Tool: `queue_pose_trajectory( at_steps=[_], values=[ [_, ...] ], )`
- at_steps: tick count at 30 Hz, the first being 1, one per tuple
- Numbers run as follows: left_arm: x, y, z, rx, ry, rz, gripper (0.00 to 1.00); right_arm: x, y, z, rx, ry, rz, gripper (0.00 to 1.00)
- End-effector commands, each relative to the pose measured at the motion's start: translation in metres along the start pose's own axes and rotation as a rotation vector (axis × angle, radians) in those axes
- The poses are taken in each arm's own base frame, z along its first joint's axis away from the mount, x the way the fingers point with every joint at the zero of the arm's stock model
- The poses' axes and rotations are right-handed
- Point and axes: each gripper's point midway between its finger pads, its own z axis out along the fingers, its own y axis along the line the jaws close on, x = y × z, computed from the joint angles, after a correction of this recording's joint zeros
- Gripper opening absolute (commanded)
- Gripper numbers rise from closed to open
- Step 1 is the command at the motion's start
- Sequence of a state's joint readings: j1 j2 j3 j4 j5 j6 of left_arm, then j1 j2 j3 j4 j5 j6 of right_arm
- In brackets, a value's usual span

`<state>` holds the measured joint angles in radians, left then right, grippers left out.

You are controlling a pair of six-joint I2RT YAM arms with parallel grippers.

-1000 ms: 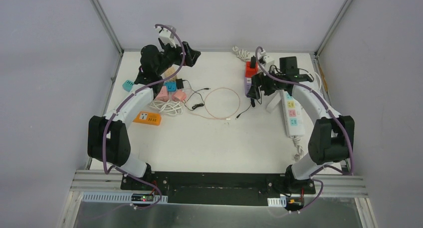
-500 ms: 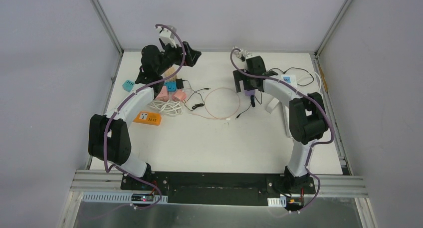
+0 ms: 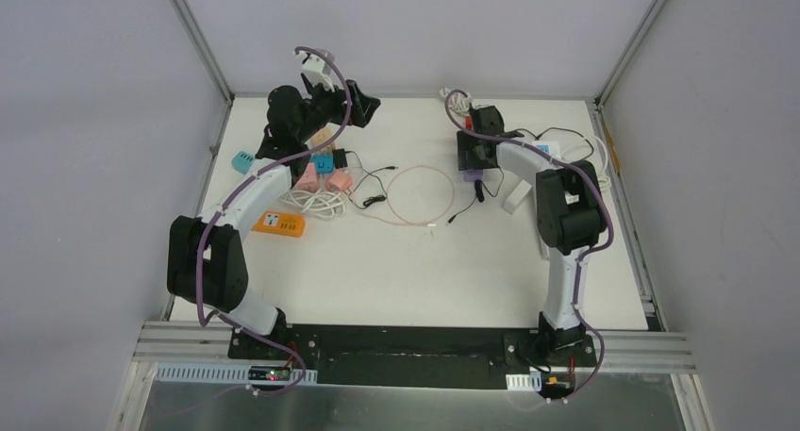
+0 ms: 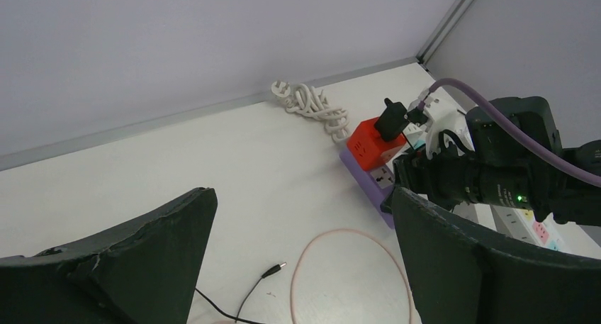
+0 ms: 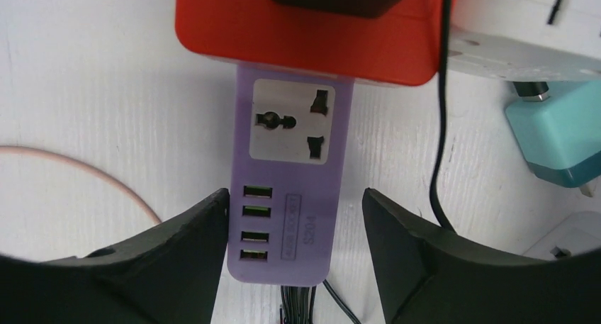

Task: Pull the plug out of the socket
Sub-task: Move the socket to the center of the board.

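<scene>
**Top view:** The matte white table (image 3: 406, 271) is walled by plain grey panels (image 3: 85, 167). The left gripper (image 3: 364, 105) hangs above the far-left clutter of pastel adapters (image 3: 324, 172), and its jaws are too small here to judge. The right gripper (image 3: 475, 156) sits low at the far right over the purple power strip (image 3: 469, 174), close to the back wall. A thin pink cable loop (image 3: 415, 195) lies just to its left, and broad tabletop spreads nearer the bases.

**Left wrist view:** The left gripper's two dark, rough-edged fingers (image 4: 142, 253) stand wide apart, holding nothing. Beyond them, well off, the glossy red cube adapter (image 4: 368, 145) stands on the strip's far end. A black plug (image 4: 391, 118) is seated on its top. A white coiled cord (image 4: 312, 104) lies by the wall edge.

**Right wrist view:** The right gripper's fingers straddle the smooth, round-cornered strip beside its four USB ports (image 5: 256, 221). The jaws are parted, and a sliver of table shows inside the right finger. Whether the left finger touches the strip I cannot tell. The cube abuts the universal socket (image 5: 290, 122). A black cable (image 5: 443, 125) runs down the right, with a teal adapter (image 5: 560, 140) beyond it.
</scene>
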<state>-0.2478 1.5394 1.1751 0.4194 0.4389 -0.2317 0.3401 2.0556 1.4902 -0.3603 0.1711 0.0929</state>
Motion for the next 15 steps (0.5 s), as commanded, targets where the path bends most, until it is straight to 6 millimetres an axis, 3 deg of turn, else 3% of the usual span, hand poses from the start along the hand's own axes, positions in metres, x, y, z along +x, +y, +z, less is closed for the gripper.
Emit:
queue_pose_trajectory(
  at_steps=[1, 4, 9, 15],
  values=[
    [-0.021, -0.007, -0.006, 0.011, -0.056, 0.047, 0.99, -0.014, 0.008, 0.006, -0.027, -0.023, 0.015, 0.68],
    [-0.022, -0.006, -0.008, 0.005, -0.056, 0.056, 0.99, -0.01, 0.009, 0.008, -0.035, -0.015, -0.004, 0.58],
    [-0.023, -0.006, -0.01, 0.001, -0.058, 0.065, 0.99, -0.002, 0.017, 0.006, -0.076, 0.001, -0.061, 0.31],
    [-0.025, -0.006, -0.015, -0.011, -0.064, 0.078, 0.99, 0.002, 0.026, -0.017, -0.153, -0.017, -0.095, 0.15]
  ],
)
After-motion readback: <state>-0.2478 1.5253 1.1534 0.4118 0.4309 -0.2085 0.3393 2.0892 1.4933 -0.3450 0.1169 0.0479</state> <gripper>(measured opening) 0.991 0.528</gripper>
